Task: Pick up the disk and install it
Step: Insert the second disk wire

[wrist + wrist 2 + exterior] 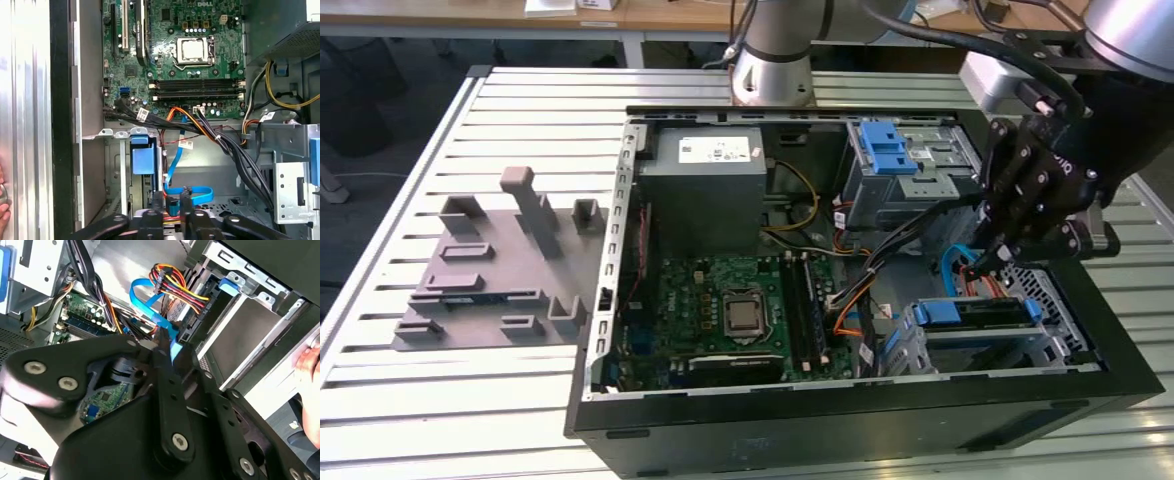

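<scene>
We judge the disk (983,314), just below the gripper (977,268), rigid and fragile; grip its blue frame edges. Finger state: part open.

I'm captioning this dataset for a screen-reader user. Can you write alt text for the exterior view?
A black gripper on a robot arm reaches into an open computer case at the exterior view's right, its fingertips at a blue cable just above the disk sitting in its blue-framed bay. The motherboard and grey power supply lie beside it.
</scene>
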Available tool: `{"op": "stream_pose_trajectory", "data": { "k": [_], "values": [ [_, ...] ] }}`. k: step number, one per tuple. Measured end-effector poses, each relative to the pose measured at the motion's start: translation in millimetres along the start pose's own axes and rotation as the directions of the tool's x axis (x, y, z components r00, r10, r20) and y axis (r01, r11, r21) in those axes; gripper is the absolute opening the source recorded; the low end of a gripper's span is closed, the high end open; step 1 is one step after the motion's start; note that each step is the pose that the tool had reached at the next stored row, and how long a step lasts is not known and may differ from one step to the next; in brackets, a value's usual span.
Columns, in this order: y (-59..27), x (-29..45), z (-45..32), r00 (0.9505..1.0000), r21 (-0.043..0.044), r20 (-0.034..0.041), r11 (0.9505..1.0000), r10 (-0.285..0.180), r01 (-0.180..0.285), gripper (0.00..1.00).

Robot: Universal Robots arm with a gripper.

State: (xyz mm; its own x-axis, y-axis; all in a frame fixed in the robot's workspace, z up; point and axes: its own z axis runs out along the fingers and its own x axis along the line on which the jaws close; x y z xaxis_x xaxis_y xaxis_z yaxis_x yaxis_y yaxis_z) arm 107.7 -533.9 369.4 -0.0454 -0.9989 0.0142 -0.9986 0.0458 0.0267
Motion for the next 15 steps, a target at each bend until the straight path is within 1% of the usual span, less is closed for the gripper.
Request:
{"op": "stream_pose_trajectory", "data": {
  "k": [1,2,12,15],
  "values": [
    [0.0,-0.6,0.7,1.0,0.0,0.0001,1.0,0.0,0.0,0.24],
    [0.0,-0.9,1.5,1.0,0.0,0.0001,1.0,0.0,0.0,0.31],
    [-0.6,-1.4,12.6,1.0,-0.0006,0.0,1.0,0.0,0.0,0.31],
    [-0.6,-1.5,13.9,1.0,-0.0007,-0.0003,1.0,0.0,0.0,0.31]
  ]
}}
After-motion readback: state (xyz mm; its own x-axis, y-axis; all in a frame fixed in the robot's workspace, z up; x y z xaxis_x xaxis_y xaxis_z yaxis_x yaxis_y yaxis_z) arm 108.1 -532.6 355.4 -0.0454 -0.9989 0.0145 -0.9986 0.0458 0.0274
